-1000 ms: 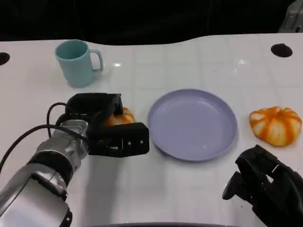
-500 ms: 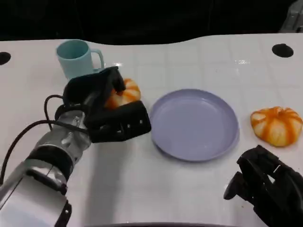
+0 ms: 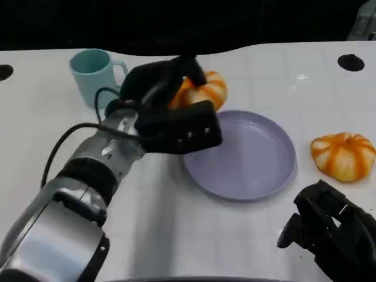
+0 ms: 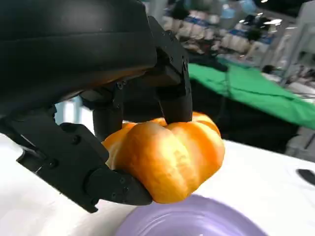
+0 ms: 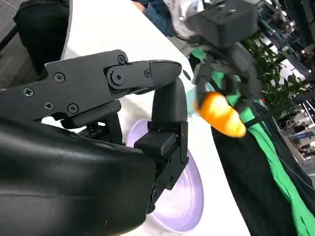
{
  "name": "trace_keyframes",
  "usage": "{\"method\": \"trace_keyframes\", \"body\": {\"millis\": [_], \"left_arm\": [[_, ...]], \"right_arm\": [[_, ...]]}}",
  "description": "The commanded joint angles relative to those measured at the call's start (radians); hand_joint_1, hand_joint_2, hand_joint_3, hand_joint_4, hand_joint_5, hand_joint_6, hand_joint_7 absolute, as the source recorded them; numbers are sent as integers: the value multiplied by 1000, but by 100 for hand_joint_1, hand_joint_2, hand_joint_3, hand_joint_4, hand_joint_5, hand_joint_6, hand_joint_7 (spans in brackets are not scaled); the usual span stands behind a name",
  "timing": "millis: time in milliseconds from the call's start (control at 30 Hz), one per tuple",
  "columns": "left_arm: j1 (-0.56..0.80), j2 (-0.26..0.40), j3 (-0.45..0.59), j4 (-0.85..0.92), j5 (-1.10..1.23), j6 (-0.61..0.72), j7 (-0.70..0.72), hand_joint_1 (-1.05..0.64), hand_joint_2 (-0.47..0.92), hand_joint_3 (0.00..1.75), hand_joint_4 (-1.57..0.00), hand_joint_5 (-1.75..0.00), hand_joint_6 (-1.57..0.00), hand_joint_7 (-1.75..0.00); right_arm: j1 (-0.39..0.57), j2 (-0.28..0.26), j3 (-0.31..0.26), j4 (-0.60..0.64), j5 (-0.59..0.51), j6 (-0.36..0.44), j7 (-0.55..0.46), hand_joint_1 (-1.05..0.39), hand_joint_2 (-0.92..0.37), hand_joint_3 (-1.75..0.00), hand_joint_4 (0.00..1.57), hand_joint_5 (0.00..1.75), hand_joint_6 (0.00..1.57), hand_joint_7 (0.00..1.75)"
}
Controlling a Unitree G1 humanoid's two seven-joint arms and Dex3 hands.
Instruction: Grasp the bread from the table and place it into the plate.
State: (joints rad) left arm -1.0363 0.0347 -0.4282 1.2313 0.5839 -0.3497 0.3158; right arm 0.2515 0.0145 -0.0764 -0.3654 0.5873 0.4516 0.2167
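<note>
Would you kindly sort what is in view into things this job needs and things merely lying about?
Needed for the job:
bread, held by the left robot hand
plate

Lying about:
teal mug
second bread
right robot hand, idle

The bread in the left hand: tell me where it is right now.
In the head view the bread is lifted off the table in the left hand, at the far-left rim of the purple plate, right of the teal mug.
</note>
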Motion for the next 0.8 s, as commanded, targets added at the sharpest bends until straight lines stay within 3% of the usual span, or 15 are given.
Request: {"method": "trace_keyframes", "body": {"millis": [33,100,400,467,500,533,633,800], "left_arm": [[-45,-27,-18,-5,8,-29,-26,-16,48,104,-90,-175,-63,-170],[-58,-58,-35,-1,20,-10,-40,-18,44,110,-94,-175,-73,-173],[-78,-128,-72,18,46,76,-82,-20,52,96,-91,-175,-68,-170],[-88,-158,-82,33,52,125,-108,-22,63,75,-87,-175,-70,-148],[-93,-169,-87,38,54,152,-122,-22,64,73,-86,-175,-70,-145],[-96,-174,-89,39,55,167,-128,-23,70,65,-83,-175,-73,-121],[-99,-188,-94,44,56,200,-147,-21,78,51,-80,-175,-81,-74],[-100,-200,-102,48,60,230,-176,-22,88,32,-78,-172,-90,-29]], "right_arm": [[0,-7,-2,-1,-3,-12,2,-52,-92,-17,63,175,57,151],[2,-7,2,-3,-7,-14,0,-51,-92,-19,64,175,57,152],[8,1,12,-8,-14,-20,-1,-51,-92,-20,63,175,56,151],[11,4,17,-14,-15,-17,-6,-50,-92,-20,63,174,55,149],[13,7,20,-17,-16,-17,-8,-50,-92,-20,63,174,55,149],[14,8,21,-18,-17,-18,-9,-50,-92,-21,62,174,55,149],[17,12,25,-24,-16,-15,-12,-50,-92,-20,62,174,55,148],[22,14,28,-28,-14,-18,-8,-50,-92,-21,62,174,56,147]]}}
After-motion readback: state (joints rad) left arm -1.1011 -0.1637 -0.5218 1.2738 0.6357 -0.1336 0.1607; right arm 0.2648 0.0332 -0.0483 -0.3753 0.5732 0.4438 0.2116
